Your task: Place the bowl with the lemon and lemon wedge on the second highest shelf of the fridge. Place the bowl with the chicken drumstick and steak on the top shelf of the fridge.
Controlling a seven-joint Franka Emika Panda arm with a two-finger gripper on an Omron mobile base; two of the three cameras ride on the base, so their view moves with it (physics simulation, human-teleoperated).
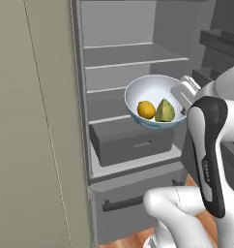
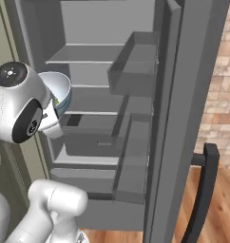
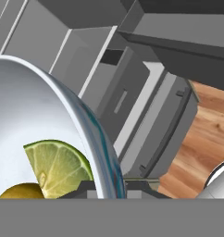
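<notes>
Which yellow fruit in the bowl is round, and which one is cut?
The lemon is the round, orange-yellow one. The lemon wedge beside it is greener, pointed, and shows its cut face in the hand view.

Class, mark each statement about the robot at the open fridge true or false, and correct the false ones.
1. The gripper holds the bowl by its rim. True.
2. The bowl rests on a fridge shelf. False: it is held in the air in front of the shelves.
3. A lemon and a lemon wedge lie in the bowl. True.
4. The fridge door is shut. False: it stands open.
5. The bowl holds meat. False: only the yellow fruit shows in it.
</notes>
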